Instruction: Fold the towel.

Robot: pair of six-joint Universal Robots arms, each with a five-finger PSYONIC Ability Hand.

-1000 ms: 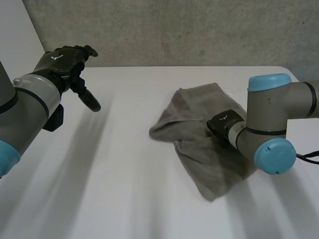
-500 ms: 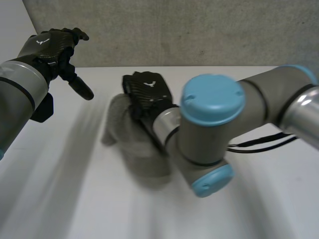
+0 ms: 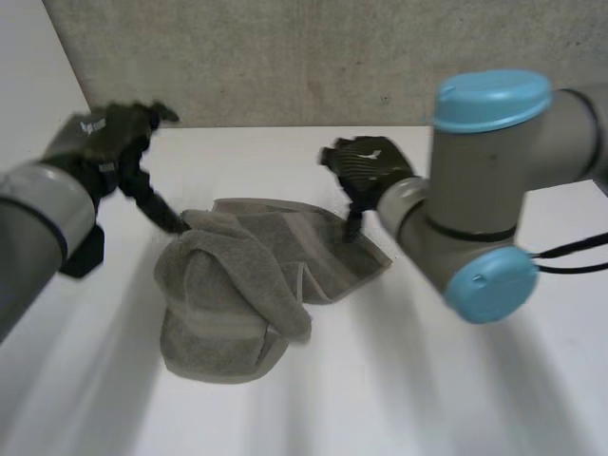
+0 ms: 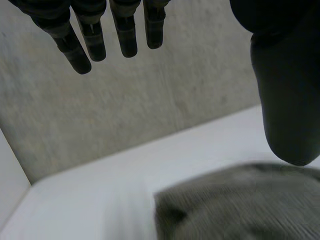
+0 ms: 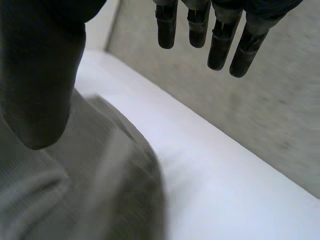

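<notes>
The grey towel (image 3: 237, 285) lies bunched on the white table (image 3: 427, 389), one part folded over onto itself in thick rolls at its near left. My left hand (image 3: 106, 142) hovers open at the towel's far left corner, thumb pointing down at it without gripping. In the left wrist view the hand (image 4: 285, 100) has straight fingers and the towel (image 4: 240, 205) lies below the thumb. My right hand (image 3: 366, 166) is open above the towel's far right edge. In the right wrist view its thumb and fingers (image 5: 40, 75) stand apart over the towel (image 5: 75, 195), holding nothing.
A grey concrete wall (image 3: 313, 57) runs along the table's far edge. My right arm's elbow (image 3: 484, 180) hangs over the table to the right of the towel. Bare table lies in front of and to the right of the towel.
My right hand carried the towel leftward across the table, then let go and drew back to the right. The towel now lies further left. My left hand has stayed at about the same height.
</notes>
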